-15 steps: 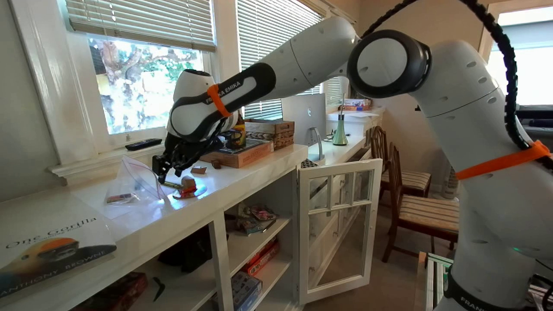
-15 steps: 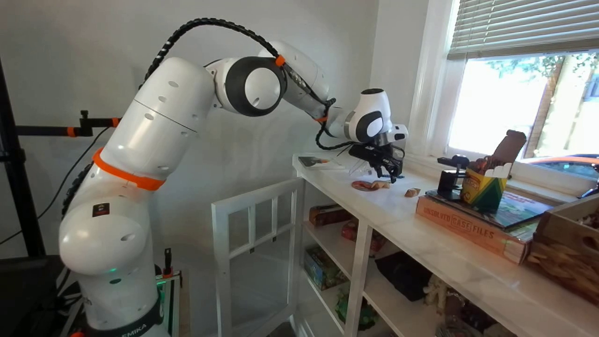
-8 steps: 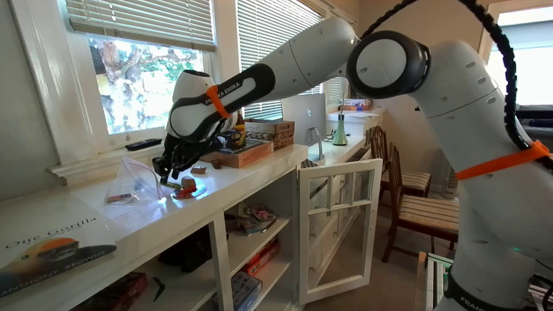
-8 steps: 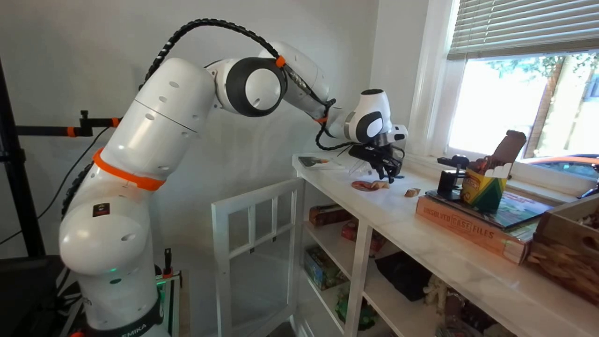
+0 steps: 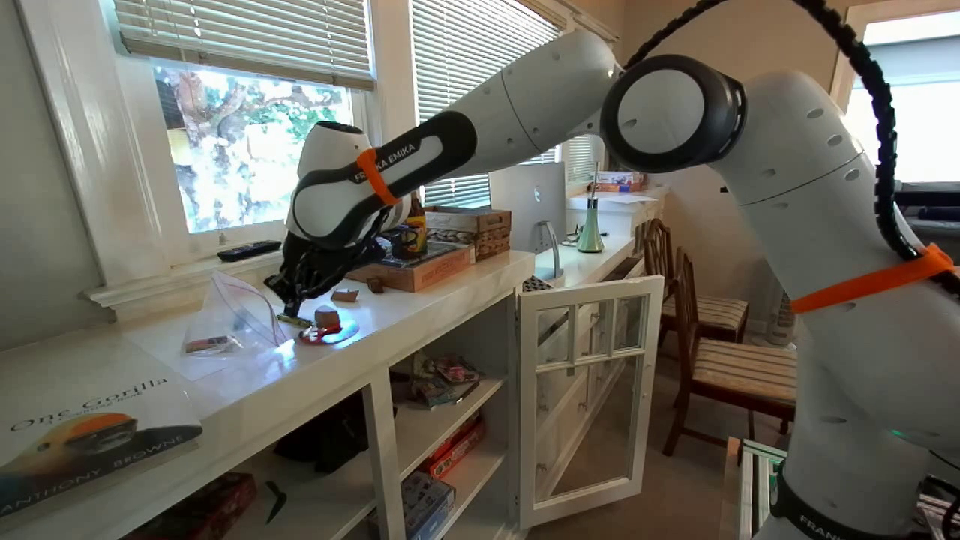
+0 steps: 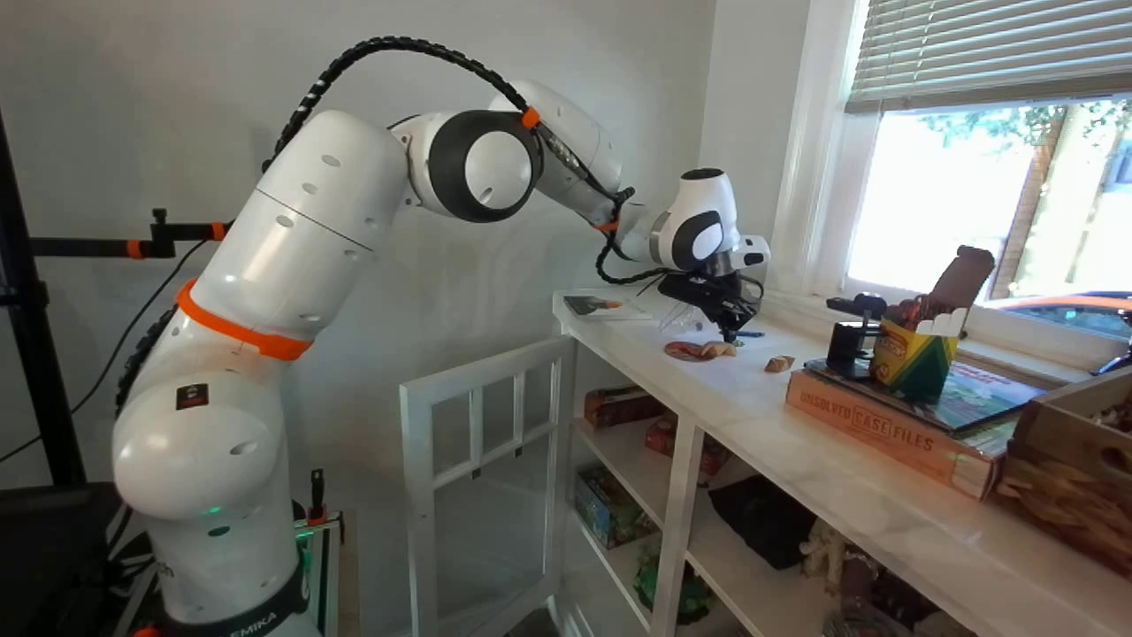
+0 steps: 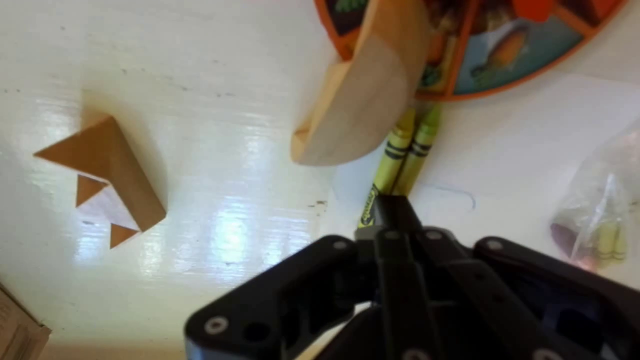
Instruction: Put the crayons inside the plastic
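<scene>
Bench (image 7: 215, 195) is gleaming, glossy; bag (image 7: 610, 192) is showing creased, clear plastic; crayons (image 7: 387, 172) are wearing paper wraps; crate (image 6: 1066, 451) is showing wood.

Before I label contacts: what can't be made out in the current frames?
Wrist view: near ends of the two loose crayons, covered by the shut hand; contact can't be told.
Wrist view: rest of the plastic bag, cut off by right edge; picture disc, by top edge.
In an exterior view: wooden crate, cut off by right edge.
</scene>
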You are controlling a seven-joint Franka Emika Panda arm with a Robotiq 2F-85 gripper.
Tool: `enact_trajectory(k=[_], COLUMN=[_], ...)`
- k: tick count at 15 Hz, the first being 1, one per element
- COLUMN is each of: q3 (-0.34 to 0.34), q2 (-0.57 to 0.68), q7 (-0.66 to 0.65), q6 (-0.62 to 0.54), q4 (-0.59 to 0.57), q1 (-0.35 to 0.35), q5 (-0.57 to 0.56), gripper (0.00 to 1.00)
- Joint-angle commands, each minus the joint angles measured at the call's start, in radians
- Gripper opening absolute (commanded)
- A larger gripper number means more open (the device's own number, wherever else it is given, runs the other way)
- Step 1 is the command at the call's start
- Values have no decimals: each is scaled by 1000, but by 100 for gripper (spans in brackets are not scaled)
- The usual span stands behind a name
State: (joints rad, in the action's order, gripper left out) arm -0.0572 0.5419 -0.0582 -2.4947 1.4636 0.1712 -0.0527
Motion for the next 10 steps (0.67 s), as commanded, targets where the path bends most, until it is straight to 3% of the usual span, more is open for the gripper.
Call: enact_trajectory(k=[1, 10], q3=[7, 9], q2=[11, 8], q7=[-21, -18], q6=[-8, -8], q4=[-9, -11], q1=[9, 17], q5=[-13, -22], gripper=[0, 3])
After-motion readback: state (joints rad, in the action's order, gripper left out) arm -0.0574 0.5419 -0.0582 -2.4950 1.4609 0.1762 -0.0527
